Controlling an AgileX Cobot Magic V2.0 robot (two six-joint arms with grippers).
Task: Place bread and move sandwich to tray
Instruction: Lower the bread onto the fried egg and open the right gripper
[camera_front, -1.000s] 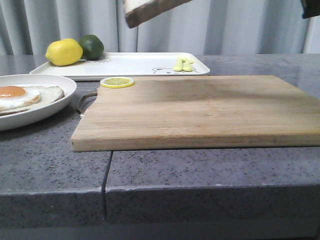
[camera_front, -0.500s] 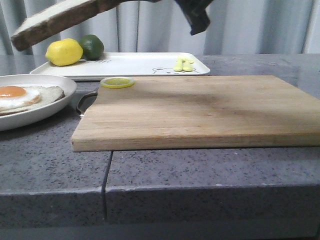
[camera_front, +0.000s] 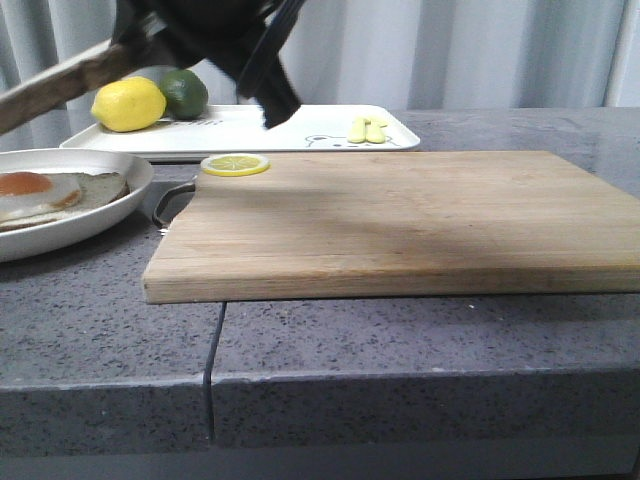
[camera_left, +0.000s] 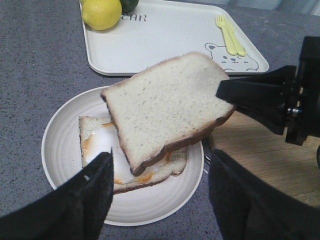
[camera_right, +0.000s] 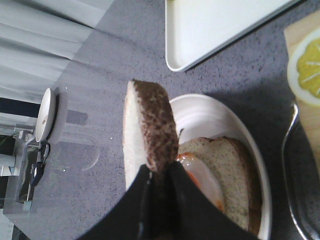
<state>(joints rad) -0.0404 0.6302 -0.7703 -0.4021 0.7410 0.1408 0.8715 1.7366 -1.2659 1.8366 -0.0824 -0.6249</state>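
Front view: right gripper (camera_front: 150, 45) is up at the far left, pinching the bread (camera_front: 60, 85) by one edge, and the slice hangs tilted above the plate (camera_front: 110, 205), clear of it. Below sits the open half of the sandwich (camera_front: 55, 192), egg on bread, yolk showing orange. Left wrist view gives the best look: bread (camera_left: 165, 107) held slanted over the sandwich (camera_left: 130, 167), covering most of it, with the right gripper's dark fingers (camera_left: 260, 100) clamped on its edge nearest the board. Left gripper (camera_left: 160, 200) hovers above the plate's rim (camera_left: 55, 150) with its fingers spread wide, holding nothing. Right wrist view shows the crust edge-on, both fingers (camera_right: 150, 200) pressed tight on the bread (camera_right: 147, 135).

Beyond the plate lies the tray (camera_front: 280, 130), carrying a lemon (camera_front: 128, 104), a lime (camera_front: 184, 92) and a little yellow fork (camera_front: 366, 129) (right beside the bear drawing). Cutting board (camera_front: 400, 220) fills the middle of the table, a lemon slice (camera_front: 234, 164) on its far left corner, its handle (camera_front: 170, 200) just beside the plate.
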